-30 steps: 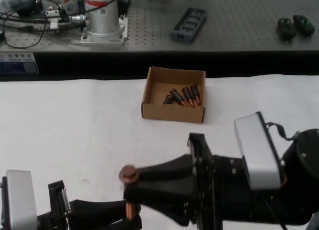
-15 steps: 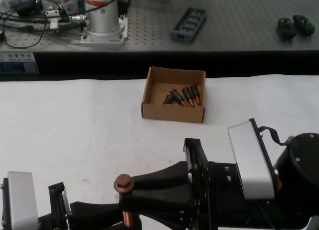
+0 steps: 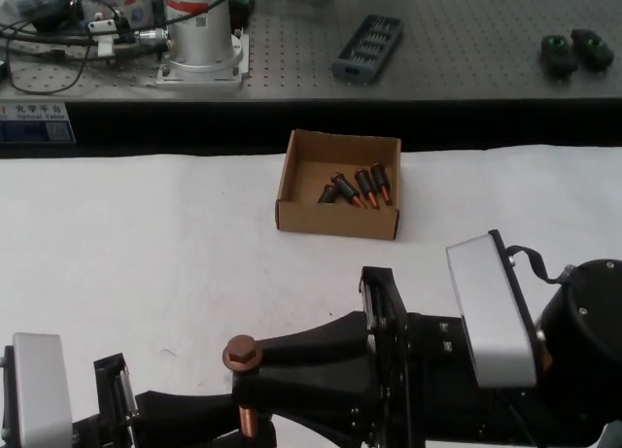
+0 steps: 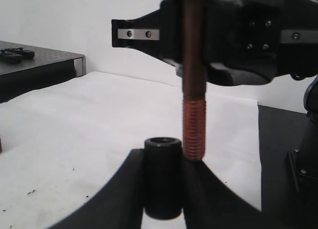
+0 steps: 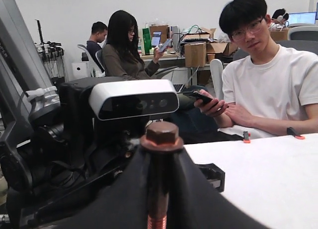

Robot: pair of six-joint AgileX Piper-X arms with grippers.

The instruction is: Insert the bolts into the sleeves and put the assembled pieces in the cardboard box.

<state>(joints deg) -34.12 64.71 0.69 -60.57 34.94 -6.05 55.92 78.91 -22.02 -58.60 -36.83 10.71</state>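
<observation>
Bolt (image 4: 193, 90) is held upright, head up, over the near edge of the bench (image 3: 146, 234), left of centre. The shank is clamped just under the hex head by the right gripper (image 5: 161, 169), fingers closed onto it. The threaded tip is seen at rim level of the sleeve (image 4: 163, 177), just beside the bore; it is judged not entered. The sleeve is gripped upright by the left gripper (image 4: 164, 162), fingers closed round its lower body, bore left open on top. Both parts are judged rigid, light, smooth metal, so slip or tilt in the pads is possible. Hold is best kept on plain shank, threads left free. Cardboard box (image 3: 338, 222) is set at the far edge, about centre, with assembled pieces (image 3: 357, 188) inside.
</observation>
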